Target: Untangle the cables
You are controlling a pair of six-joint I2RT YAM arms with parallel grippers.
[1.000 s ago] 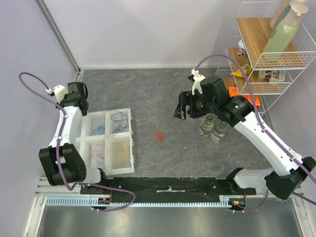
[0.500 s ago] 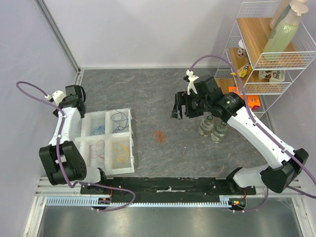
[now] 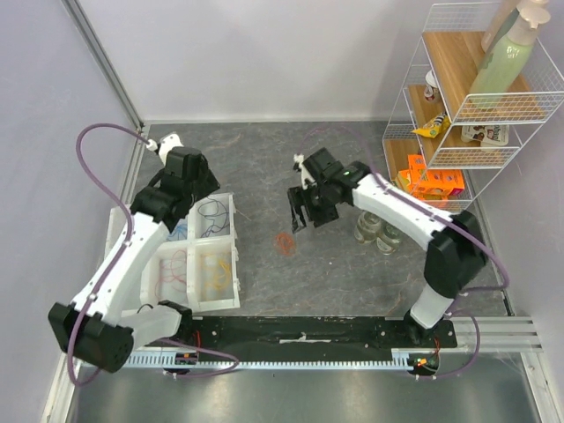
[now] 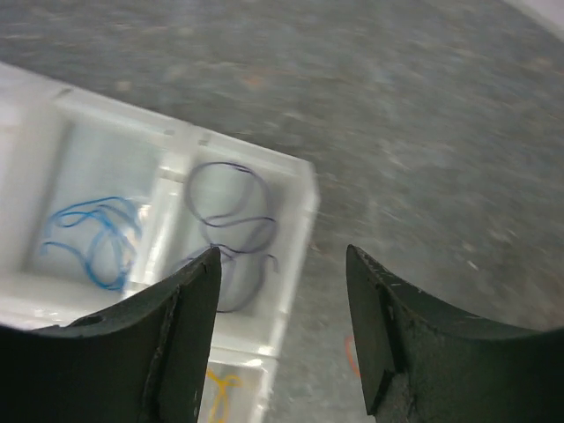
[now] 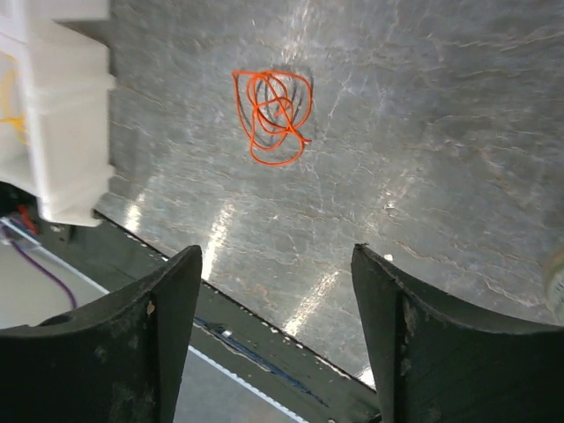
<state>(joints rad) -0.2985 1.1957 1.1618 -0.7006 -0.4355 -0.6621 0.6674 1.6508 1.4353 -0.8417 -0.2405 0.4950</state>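
The orange cable tangle point(image 5: 275, 115) lies on the table right of the white tray point(image 3: 238, 275), apart from its wall. The right gripper point(image 5: 275, 256) hovers above it, jaws wide and empty. The left gripper point(image 4: 282, 256), also parted and empty, hangs over the tray's far corner. The right gripper should probably descend straight, straddle 1 outer loop rather than the knot, and close gently.

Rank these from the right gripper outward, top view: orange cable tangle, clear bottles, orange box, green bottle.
From the right gripper:
1. orange cable tangle, just toward the arm bases.
2. clear bottles, to its right.
3. orange box, farther right, on the lower shelf.
4. green bottle, far right, on the top shelf.
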